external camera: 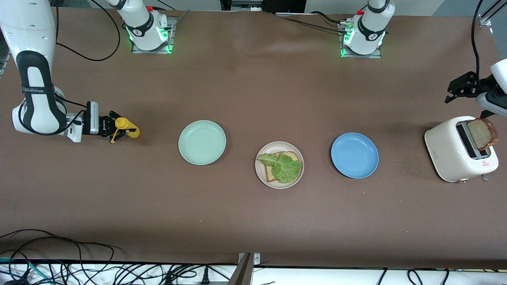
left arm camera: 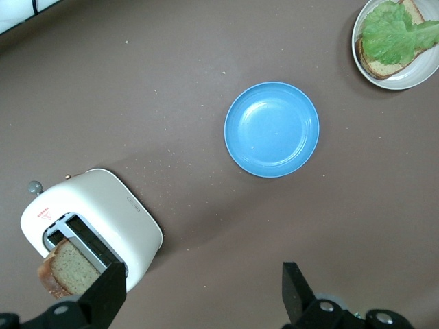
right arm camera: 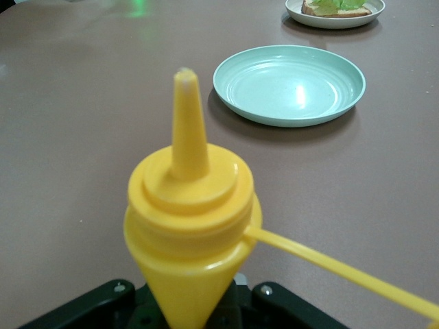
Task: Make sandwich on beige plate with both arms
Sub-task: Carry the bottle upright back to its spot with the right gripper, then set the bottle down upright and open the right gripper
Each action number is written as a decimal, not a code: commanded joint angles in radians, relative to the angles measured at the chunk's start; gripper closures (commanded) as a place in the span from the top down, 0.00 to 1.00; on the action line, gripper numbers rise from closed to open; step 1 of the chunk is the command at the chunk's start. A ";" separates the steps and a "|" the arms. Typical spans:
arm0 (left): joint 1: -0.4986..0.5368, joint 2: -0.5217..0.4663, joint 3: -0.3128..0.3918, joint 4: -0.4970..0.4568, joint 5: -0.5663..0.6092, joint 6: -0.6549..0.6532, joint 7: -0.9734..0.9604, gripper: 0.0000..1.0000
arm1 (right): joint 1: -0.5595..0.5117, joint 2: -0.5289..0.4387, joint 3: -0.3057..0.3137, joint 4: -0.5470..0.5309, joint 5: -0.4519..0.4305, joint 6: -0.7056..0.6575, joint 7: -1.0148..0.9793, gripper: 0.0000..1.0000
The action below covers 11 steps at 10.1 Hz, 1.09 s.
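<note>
Though partly covered: the lower bread slice (external camera: 275, 166) on the beige plate (external camera: 262, 174) shows only its crust edges, since the lettuce leaf (external camera: 282, 166) lies across most of it.
Cut off: the right wrist view shows only a sliver of the beige plate; the yellow bottle's lower body is hidden by the end effector holding it.
Beige plate: at the middle of the counter (external camera: 253, 221), nearest the front camera of the three plates, between the mint-green plate (external camera: 202, 142) and the blue plate (external camera: 355, 155).
Mint-green plate: nothing in it.
Blue plate: nothing in it.
Toaster (external camera: 451, 156): at the left arm's end of the counter; the second bread slice (external camera: 481, 133) stands in one slot, half out.
Left end effector (left arm camera: 202, 291): fingers spread wide, holding nothing, over the counter beside the toaster, well apart from the beige plate.
Right end effector (external camera: 111, 126): clamped on a yellow squeeze bottle (external camera: 127, 128) at the right arm's end, nozzle up, well apart from the beige plate.
</note>
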 commanded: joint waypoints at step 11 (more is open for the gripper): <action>0.002 0.003 0.003 0.018 -0.017 -0.017 0.022 1.00 | -0.081 0.009 0.007 0.003 0.029 -0.018 -0.009 1.00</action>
